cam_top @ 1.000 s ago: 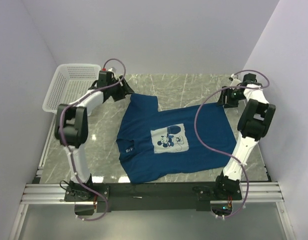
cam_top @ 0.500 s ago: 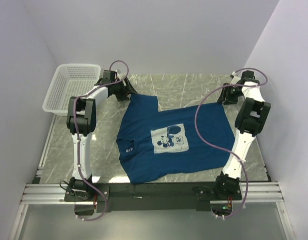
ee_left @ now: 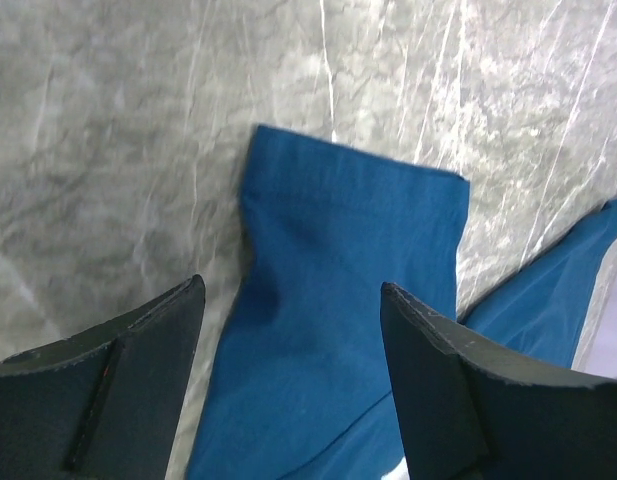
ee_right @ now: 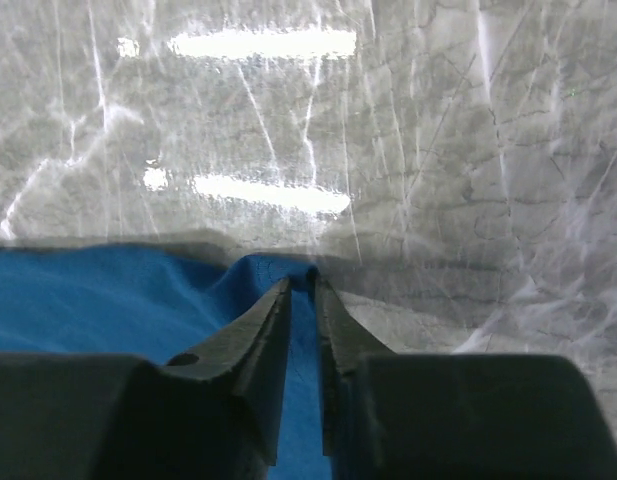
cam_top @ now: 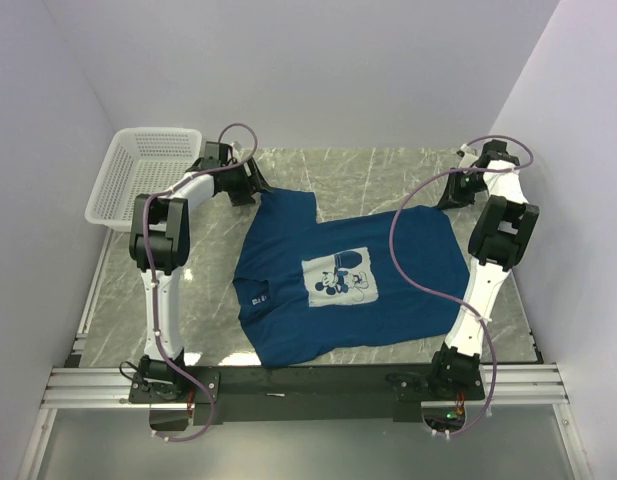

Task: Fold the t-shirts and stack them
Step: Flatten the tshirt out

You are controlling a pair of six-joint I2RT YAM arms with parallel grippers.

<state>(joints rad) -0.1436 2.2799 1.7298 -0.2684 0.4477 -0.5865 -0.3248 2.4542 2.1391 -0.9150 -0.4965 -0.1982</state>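
A navy-blue t-shirt (cam_top: 388, 300) lies spread flat on the marble table, print (cam_top: 340, 276) up, white neck label (cam_top: 256, 298) at its left. My left gripper (cam_top: 254, 189) is open at the shirt's far-left sleeve. In the left wrist view the sleeve (ee_left: 348, 250) lies flat between and beyond the open gripper (ee_left: 288, 295), which hovers just above it. My right gripper (cam_top: 450, 198) is at the shirt's far-right corner. In the right wrist view the gripper (ee_right: 303, 282) is shut, pinching a raised fold of the blue cloth (ee_right: 108, 290).
A white mesh basket (cam_top: 148, 172) stands at the far left corner, just left of my left arm. Bare marble (cam_top: 378, 175) runs along the back behind the shirt. The walls stand close on both sides.
Both arms have drawn in, their elbows shifting towards the back. The left gripper has come down over the sleeve. The shirt lies as before.
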